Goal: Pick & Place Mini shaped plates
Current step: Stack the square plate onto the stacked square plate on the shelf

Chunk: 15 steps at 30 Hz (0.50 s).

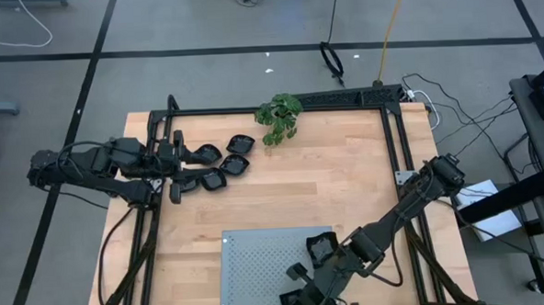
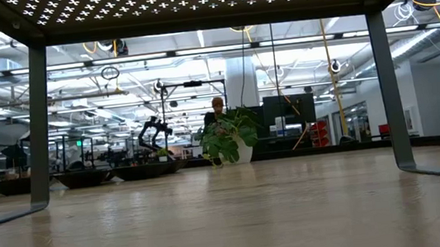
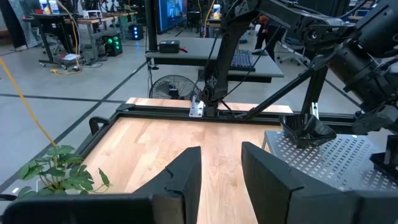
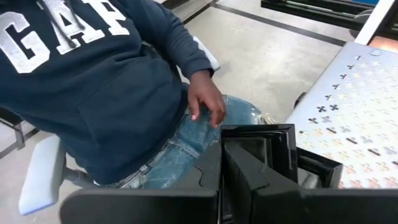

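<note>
Several mini shaped plates (image 1: 225,162), glossy black, lie in a cluster on the wooden table at the far left; in the low view they show as dark shallow shapes (image 2: 85,178). My left gripper (image 1: 179,164) is at the cluster's left end, open and empty, its fingers (image 3: 221,180) pointing level toward the table's right. One plate (image 1: 320,247) rests on the grey perforated panel (image 1: 258,263) and also shows in the left wrist view (image 3: 308,130). My right gripper (image 1: 298,294) is at the panel's near edge, shut on a square black plate (image 4: 261,149). My right gripper pinches one side wall (image 4: 224,134) of the square plate between its two fingers, one finger inside the dish and one outside. The plate juts out to one side of the fingers, beside the panel's edge; whether it rests on anything cannot be told.
A green leafy plant (image 1: 280,117) stands at the far middle of the table. The panel stands raised on legs (image 2: 38,128) at the near middle. A black frame (image 1: 279,104) edges the table. A seated person in a blue hoodie (image 4: 93,74) is close beyond the near edge.
</note>
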Each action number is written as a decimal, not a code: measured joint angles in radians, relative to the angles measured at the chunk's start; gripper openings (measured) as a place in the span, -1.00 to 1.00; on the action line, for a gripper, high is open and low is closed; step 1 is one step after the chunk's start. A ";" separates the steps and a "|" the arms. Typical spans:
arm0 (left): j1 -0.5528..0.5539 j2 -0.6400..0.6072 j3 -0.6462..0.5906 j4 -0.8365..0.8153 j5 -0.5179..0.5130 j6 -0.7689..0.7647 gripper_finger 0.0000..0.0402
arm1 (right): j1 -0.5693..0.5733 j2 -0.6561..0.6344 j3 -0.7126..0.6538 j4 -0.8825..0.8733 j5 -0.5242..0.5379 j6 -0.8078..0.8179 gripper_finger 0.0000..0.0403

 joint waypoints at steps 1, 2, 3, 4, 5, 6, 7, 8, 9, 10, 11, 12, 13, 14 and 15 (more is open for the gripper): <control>0.000 0.000 0.000 0.000 0.000 0.000 -0.40 | -0.003 0.000 0.000 0.000 -0.001 -0.001 -0.98; 0.000 0.000 0.000 0.000 0.000 0.000 -0.40 | -0.005 0.000 0.000 0.000 -0.003 -0.009 -0.98; 0.000 0.000 0.000 0.000 0.000 0.000 -0.40 | -0.006 0.000 0.000 -0.001 -0.002 -0.025 -0.98; 0.000 0.000 0.000 0.000 0.000 0.000 -0.40 | -0.007 0.000 0.000 -0.001 -0.001 -0.043 -0.98; 0.000 0.000 0.000 0.000 0.000 0.000 -0.40 | -0.007 0.000 0.000 -0.001 -0.001 -0.059 -0.98; 0.000 0.000 0.000 0.000 0.000 0.000 -0.40 | -0.007 0.000 0.000 -0.003 0.000 -0.076 -0.98; 0.000 0.000 0.000 0.000 0.000 0.000 -0.40 | -0.007 0.000 0.000 -0.005 0.000 -0.091 -0.98; 0.000 0.000 0.000 0.000 0.000 0.000 -0.40 | -0.006 0.000 0.000 -0.009 -0.001 -0.105 -0.98; 0.000 0.000 0.000 0.000 0.000 0.000 -0.40 | -0.006 0.000 0.000 -0.011 -0.001 -0.117 -0.98; 0.000 0.000 0.000 0.000 0.000 0.000 -0.40 | -0.006 0.000 0.000 -0.015 -0.003 -0.133 -0.98; 0.000 0.000 0.000 0.000 0.000 0.000 -0.40 | -0.006 0.000 0.000 -0.019 -0.005 -0.152 -0.98; 0.000 0.000 0.000 0.000 0.000 0.000 -0.40 | -0.006 0.000 0.000 -0.024 -0.006 -0.173 -0.98; 0.000 0.000 0.000 0.000 0.000 0.000 -0.40 | -0.006 0.000 0.000 -0.027 -0.006 -0.192 -0.98; 0.000 0.000 0.000 0.000 0.000 0.000 -0.40 | -0.004 -0.002 0.000 -0.028 -0.005 -0.209 -0.98; 0.000 0.000 0.000 0.000 0.000 0.000 -0.40 | -0.003 -0.005 -0.001 -0.033 -0.004 -0.222 -0.98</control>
